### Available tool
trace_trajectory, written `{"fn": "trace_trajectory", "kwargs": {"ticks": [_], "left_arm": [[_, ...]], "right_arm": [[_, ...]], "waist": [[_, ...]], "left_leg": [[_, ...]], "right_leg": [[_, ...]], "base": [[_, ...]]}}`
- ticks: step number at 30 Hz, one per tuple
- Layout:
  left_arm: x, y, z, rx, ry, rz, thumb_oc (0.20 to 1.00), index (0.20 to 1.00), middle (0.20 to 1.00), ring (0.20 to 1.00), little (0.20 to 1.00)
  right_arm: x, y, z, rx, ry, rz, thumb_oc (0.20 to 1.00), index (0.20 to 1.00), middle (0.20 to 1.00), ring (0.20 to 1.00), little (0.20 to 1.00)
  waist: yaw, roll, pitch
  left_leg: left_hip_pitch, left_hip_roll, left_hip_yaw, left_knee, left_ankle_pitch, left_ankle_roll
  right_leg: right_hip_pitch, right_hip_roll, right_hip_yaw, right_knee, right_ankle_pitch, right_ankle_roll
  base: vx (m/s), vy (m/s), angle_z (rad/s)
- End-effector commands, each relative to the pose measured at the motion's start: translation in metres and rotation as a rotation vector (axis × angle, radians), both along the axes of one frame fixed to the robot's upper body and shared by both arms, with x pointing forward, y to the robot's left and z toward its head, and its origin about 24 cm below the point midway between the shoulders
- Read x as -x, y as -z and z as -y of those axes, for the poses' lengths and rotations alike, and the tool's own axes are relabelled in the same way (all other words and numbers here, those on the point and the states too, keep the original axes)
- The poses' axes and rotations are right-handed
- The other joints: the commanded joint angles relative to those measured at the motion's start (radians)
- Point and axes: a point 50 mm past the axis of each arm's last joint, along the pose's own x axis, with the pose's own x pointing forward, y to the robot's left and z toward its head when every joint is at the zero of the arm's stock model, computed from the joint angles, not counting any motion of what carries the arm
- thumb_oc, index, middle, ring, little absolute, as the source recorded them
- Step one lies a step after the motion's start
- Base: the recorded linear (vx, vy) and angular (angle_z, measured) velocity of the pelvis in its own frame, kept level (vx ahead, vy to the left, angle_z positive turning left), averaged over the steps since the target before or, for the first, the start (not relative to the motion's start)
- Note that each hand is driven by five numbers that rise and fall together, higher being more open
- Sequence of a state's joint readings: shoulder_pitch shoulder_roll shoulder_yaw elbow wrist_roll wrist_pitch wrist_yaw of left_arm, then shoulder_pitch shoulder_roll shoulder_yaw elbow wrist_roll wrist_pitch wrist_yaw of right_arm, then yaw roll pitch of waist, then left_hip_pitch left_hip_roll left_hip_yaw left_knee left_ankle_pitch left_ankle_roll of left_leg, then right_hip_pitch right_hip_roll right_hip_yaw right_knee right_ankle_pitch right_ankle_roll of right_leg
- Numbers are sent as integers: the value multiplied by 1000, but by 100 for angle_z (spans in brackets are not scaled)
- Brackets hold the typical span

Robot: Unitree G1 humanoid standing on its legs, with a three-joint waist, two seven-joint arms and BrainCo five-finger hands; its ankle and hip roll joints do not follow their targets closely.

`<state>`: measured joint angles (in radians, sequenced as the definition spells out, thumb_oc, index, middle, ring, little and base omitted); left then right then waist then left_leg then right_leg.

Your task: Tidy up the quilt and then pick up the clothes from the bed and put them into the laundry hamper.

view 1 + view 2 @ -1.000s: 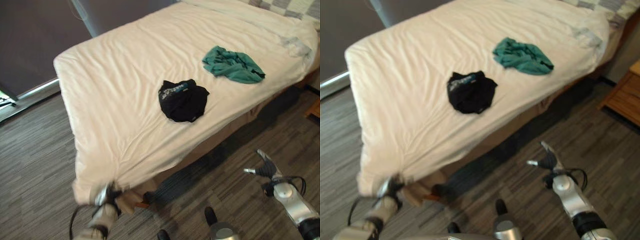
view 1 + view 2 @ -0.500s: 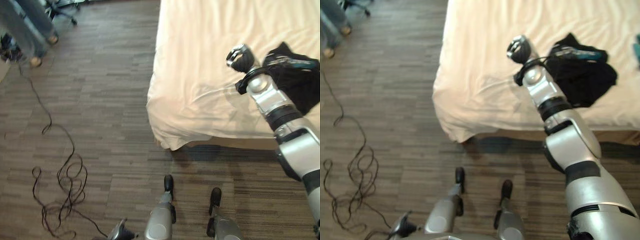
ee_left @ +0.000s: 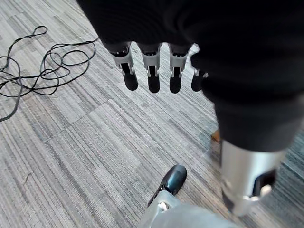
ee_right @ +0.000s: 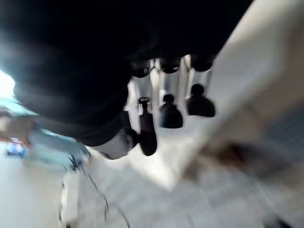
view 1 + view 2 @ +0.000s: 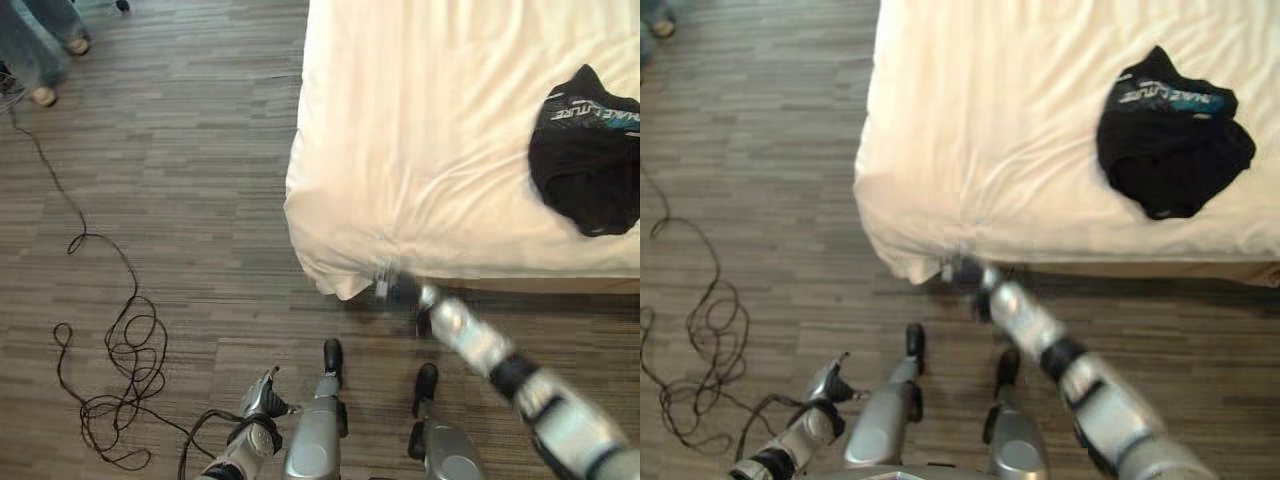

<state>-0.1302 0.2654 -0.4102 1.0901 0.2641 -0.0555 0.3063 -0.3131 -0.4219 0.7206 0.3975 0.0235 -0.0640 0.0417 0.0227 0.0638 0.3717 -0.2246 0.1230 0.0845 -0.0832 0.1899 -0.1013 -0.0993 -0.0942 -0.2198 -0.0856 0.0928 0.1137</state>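
Right hand (image 5: 392, 287) sits at the quilt's (image 5: 420, 150) hanging corner at the foot of the bed; its own wrist view has the fingers (image 4: 170, 113) loosely curved over pale cloth, but honestly can't tell if they're gripping. Left hand (image 3: 156, 66) hangs released over the floor (image 3: 71, 142), fingers straight. The black clothes (image 5: 1173, 146) lie on the quilt, off to the right.

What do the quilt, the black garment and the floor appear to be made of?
The quilt looks like soft matte cream fabric, shown by its gentle creases and padded edge. The black garment seems thin knit cloth with a printed mark, lying crumpled. The floor appears to be grey striped carpet, possibly in tiles.
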Motion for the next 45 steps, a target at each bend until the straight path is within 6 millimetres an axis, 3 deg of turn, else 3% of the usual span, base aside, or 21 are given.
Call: {"fn": "trace_trajectory", "kwargs": {"ticks": [1, 5, 9, 13, 15, 18, 22, 26, 27, 28, 29, 30, 31, 32, 33, 34, 37, 38, 41, 42, 45], "left_arm": [[19, 9, -16, -85, -16, -97, 1000, 1000, 1000, 1000, 1000], [42, 15, -28, -104, -55, -179, 1000, 1000, 1000, 1000, 1000], [21, 9, -12, -109, 67, -109, 1000, 1000, 1000, 1000, 1000], [-6, -3, -5, -85, 103, -13, 1000, 1000, 1000, 1000, 1000], [-21, -11, -3, -55, 110, 35, 1000, 1000, 1000, 1000, 1000], [-39, -22, 5, -50, 204, 89, 1000, 1000, 1000, 1000, 1000], [-46, -23, 14, 2, 200, 78, 1000, 1000, 1000, 1000, 1000], [-48, -23, 8, 1, 149, 60, 1000, 1000, 1000, 1000, 1000], [-47, -22, 6, -10, 141, 53, 1000, 1000, 1000, 1000, 1000], [-47, -22, 6, -10, 141, 53, 1000, 1000, 1000, 1000, 1000], [-44, -20, 3, -15, 127, 36, 1000, 1000, 1000, 1000, 1000], [-37, -16, -7, -21, 83, -7, 1000, 1000, 1000, 1000, 1000], [-37, -16, -7, -21, 83, -7, 1000, 1000, 1000, 1000, 1000], [-27, -12, -18, -31, 45, -50, 1000, 1000, 1000, 1000, 1000], [-24, -11, -22, -37, 35, -65, 1000, 1000, 1000, 1000, 1000], [-18, -8, -27, -40, 19, -89, 1000, 1000, 1000, 1000, 1000], [6, 1, -34, -33, -32, -162, 1000, 1000, 1000, 1000, 1000], [14, 5, -36, -35, -42, -193, 1000, 1000, 1000, 1000, 1000], [35, 12, -42, -47, -52, -275, 1000, 1000, 1000, 1000, 1000], [38, 13, -43, -42, -69, -283, 1000, 1000, 1000, 1000, 1000], [35, 12, -43, -39, -86, -263, 1000, 1000, 1000, 1000, 1000]], "right_arm": [[-7, -44, -6, -180, -98, 141, 200, 200, 200, 200, 200], [-1, -101, 14, -186, -129, 425, 200, 200, 200, 200, 200], [-32, -208, 8, -23, -74, 1052, 200, 200, 200, 200, 200], [-69, -242, 13, 121, 36, 1156, 200, 200, 200, 200, 200], [-106, -248, 44, 298, 205, 1090, 200, 200, 200, 200, 200], [-133, -219, 82, 483, 352, 902, 200, 200, 200, 200, 200], [-118, -114, 145, 550, 570, 440, 200, 200, 200, 200, 200], [-32, 7, 195, 545, 774, -47, 200, 200, 200, 200, 200], [-5, 30, 203, 512, 845, -146, 200, 200, 200, 200, 200], [-5, 30, 203, 512, 845, -146, 200, 200, 200, 200, 200], [24, 52, 207, 487, 901, -255, 200, 200, 200, 200, 200], [78, 90, 202, 481, 925, -442, 200, 200, 200, 200, 200], [78, 90, 202, 481, 925, -442, 200, 200, 200, 200, 200], [122, 113, 195, 503, 913, -583, 200, 200, 200, 200, 200], [141, 120, 195, 501, 934, -641, 200, 200, 200, 200, 200], [155, 125, 195, 507, 945, -677, 1000, 1000, 1000, 1000, 1000], [179, 132, 191, 528, 941, -742, 1000, 1000, 1000, 1000, 1000], [182, 135, 186, 527, 926, -750, 1000, 1000, 1000, 1000, 1000], [192, 141, 175, 510, 900, -788, 1000, 1000, 1000, 1000, 1000], [184, 139, 174, 503, 892, -761, 1000, 1000, 1000, 1000, 1000], [162, 135, 166, 480, 848, -682, 1000, 1000, 1000, 1000, 1000]], "waist": [[-9, -55, 8], [-50, -80, -36], [-60, -77, -42], [-47, -66, -18], [-34, -55, 4], [-27, -46, 27], [-28, -27, 41], [-58, -21, 44], [-71, -25, 41], [-71, -25, 41], [-87, -32, 38], [-116, -47, 26], [-115, -47, 23], [-139, -67, 10], [-150, -78, 1], [-152, -89, -9], [-142, -95, -53], [-146, -96, -69], [-177, -97, -126], [-173, -95, -130], [-137, -132, -116]], "left_leg": [[90, 1, 41, -4, -150, -31], [158, 2, 87, -4, -188, -18], [193, -3, 128, -4, -205, 0], [165, -11, 124, -4, -185, 1], [135, -23, 119, -1, -174, 3], [113, -34, 113, 19, -178, 7], [77, -50, 104, 54, -185, 14], [80, -67, 99, 66, -202, 26], [90, -71, 102, 60, -207, 31], [90, -71, 102, 60, -207, 31], [109, -74, 108, 50, -213, 34], [152, -72, 132, 21, -221, 38], [149, -72, 133, 21, -220, 38], [204, -53, 175, 3, -236, 36], [231, -37, 213, 1, -245, 32], [261, -18, 256, 3, -252, 27], [327, 27, 372, 12, -260, 11], [341, 40, 402, 17, -257, 11], [372, 80, 453, 119, -254, -9], [366, 117, 452, 245, -186, -44], [258, 212, 327, 630, -81, -54]], "right_leg": [[-28, -45, 24, 21, -100, 54], [3, -46, 55, 24, -110, 64], [-8, -46, 106, 36, -110, 64], [-51, -52, 116, 49, -101, 62], [-80, -59, 120, 59, -97, 61], [-93, -70, 124, 75, -99, 62], [-109, -89, 119, 95, -99, 66], [-105, -109, 116, 120, -109, 74], [-103, -113, 119, 130, -112, 77], [-103, -113, 119, 130, -112, 77], [-99, -114, 120, 146, -118, 81], [-105, -109, 126, 185, -124, 89], [-108, -109, 128, 184, -122, 88], [-115, -99, 99, 228, -127, 90], [-118, -101, 51, 243, -126, 85], [-113, -110, -37, 261, -132, 70], [-76, -143, -315, 311, -163, 36], [-76, -142, -348, 324, -165, 28], [-31, -48, -252, 231, -201, -6], [-2, -14, -232, 202, -217, -22], [93, 59, -135, 128, -242, -82]], "base": [[141, 79, -36], [68, 50, -52], [6, 80, -56], [-80, 23, -13], [-89, 46, 9], [-40, 33, 10], [-24, 48, 18], [22, 47, 17], [37, 35, 21], [51, 26, 13], [91, 19, -7], [88, 18, -9], [161, -9, -20], [164, -37, -35], [225, -73, -65], [237, -91, -129], [200, -121, -200], [191, -168, -152], [300, -289, -180], [358, -367, -146], [317, -368, -135]]}}
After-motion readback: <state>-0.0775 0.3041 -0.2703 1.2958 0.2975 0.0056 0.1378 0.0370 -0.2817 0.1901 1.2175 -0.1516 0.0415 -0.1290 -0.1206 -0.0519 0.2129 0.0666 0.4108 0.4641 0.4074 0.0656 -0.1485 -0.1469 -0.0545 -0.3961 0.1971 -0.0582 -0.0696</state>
